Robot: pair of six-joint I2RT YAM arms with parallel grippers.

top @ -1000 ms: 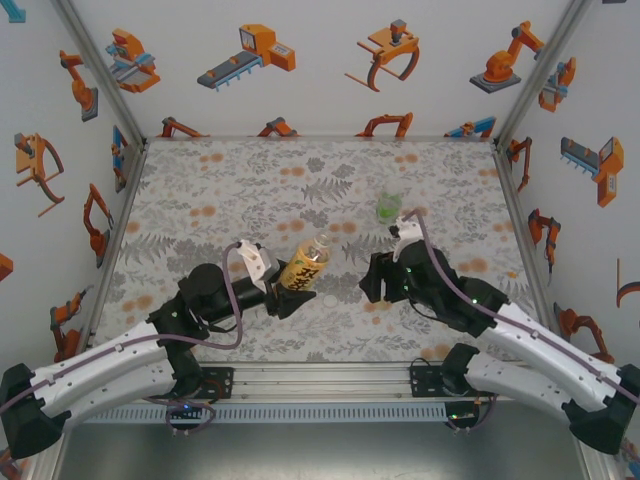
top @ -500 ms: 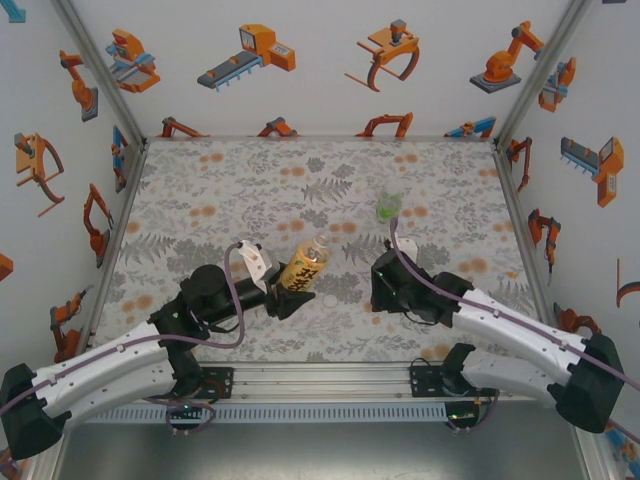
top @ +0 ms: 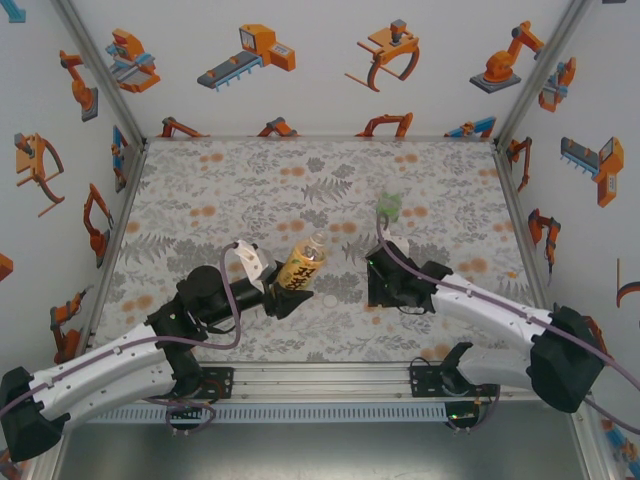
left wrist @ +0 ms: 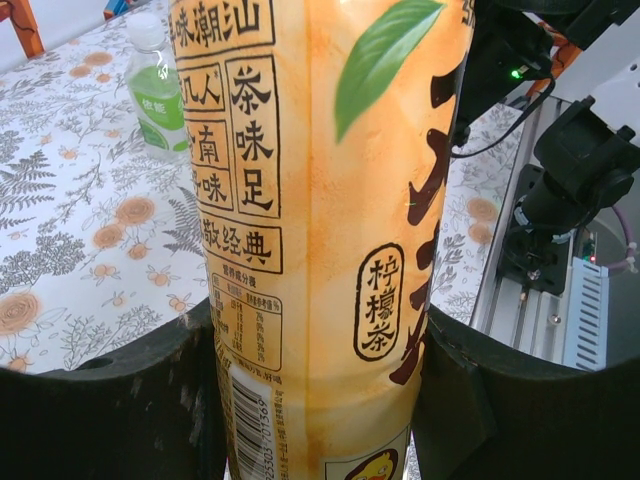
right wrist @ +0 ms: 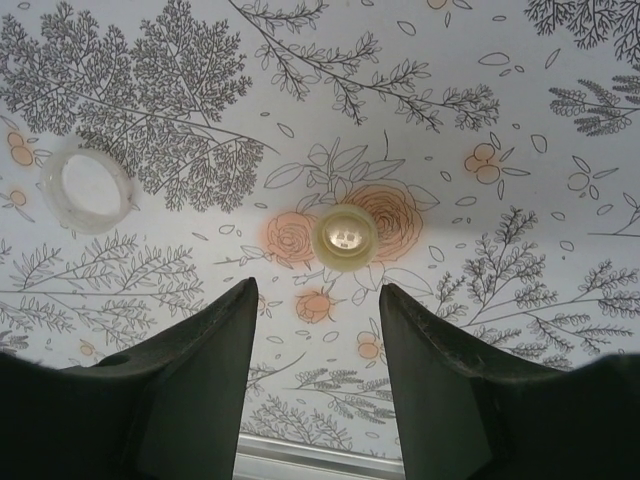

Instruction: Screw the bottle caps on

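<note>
Now: green cap [right wrist: 345, 238] and white cap [right wrist: 88, 187] on the table [right wrist: 500, 100]

From above, the left gripper [top: 290, 288] pinches the tea bottle [top: 303, 262], near and left of middle. Left wrist: the bottle sits tight between its fingers [left wrist: 100, 420]. Right wrist: the right gripper [right wrist: 315, 292] is half open, the green cap just past its tips; the white cap lies apart.

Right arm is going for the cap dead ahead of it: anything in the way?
Nothing visible. The open right gripper faces the greenish cap across bare tablecloth; the white cap lies well off to one side.
</note>
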